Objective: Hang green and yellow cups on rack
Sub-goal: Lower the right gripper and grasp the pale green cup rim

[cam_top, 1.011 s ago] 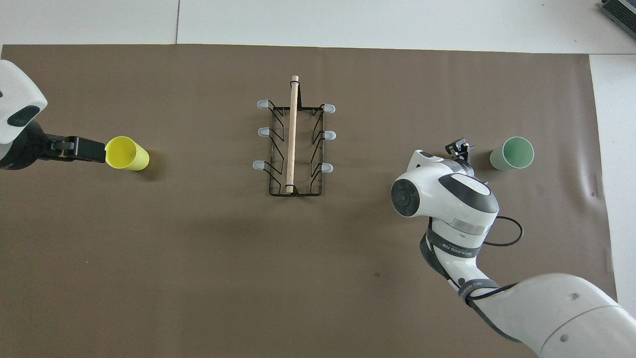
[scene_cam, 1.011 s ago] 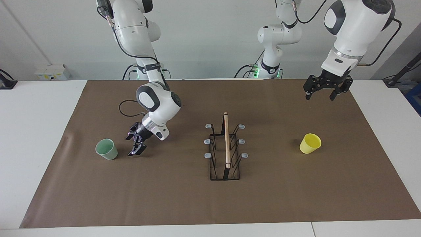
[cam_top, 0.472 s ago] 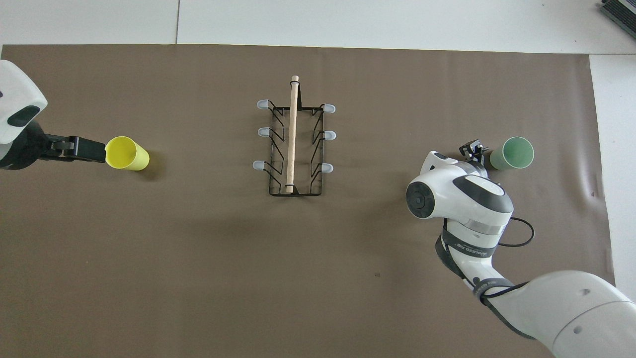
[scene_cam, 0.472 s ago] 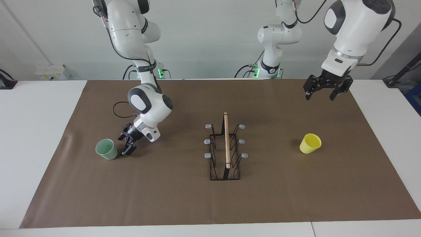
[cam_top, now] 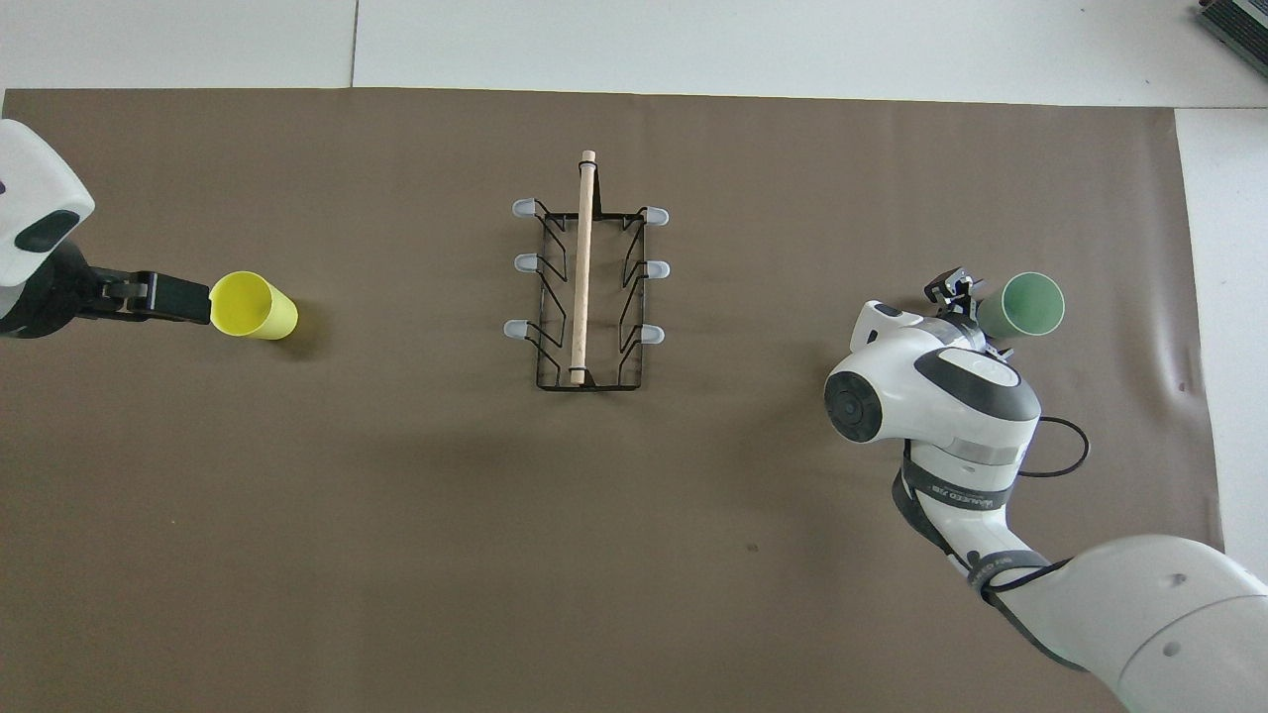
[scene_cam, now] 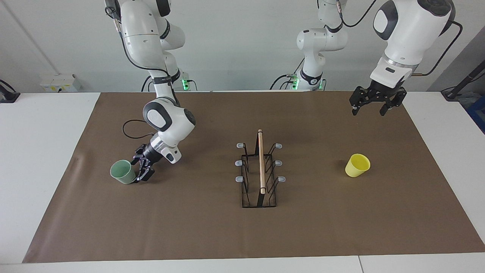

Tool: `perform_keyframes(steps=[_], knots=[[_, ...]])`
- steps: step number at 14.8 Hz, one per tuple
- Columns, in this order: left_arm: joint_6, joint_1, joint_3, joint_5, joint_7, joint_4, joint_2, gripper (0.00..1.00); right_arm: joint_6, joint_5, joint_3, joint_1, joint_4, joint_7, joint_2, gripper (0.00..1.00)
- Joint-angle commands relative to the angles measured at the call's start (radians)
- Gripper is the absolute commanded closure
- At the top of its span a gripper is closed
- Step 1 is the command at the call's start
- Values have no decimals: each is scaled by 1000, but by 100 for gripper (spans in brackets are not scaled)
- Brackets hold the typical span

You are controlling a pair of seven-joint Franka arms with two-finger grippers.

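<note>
Right end effector (scene_cam: 141, 169), jaws open, has closed in on the green cup (scene_cam: 122, 171) near the tabletop's right-arm end, ready to grasp; left end effector (scene_cam: 373, 106) waits open above the yellow cup (scene_cam: 357, 165).

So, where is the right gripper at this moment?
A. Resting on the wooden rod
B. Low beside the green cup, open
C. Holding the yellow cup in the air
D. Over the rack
B: the right gripper is down at the green cup, fingers open around its side, and the cup stands on the table.
</note>
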Motion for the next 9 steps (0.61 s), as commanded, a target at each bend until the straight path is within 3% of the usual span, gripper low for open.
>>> perform_keyframes(steps=[1, 9], knots=[[-9, 17, -11, -17, 11, -22, -23, 0, 39, -43, 7, -32, -23, 24, -14, 0], [-7, 17, -11, -17, 11, -22, -23, 0, 88, -198, 7, -89, -23, 90, -5, 0]])
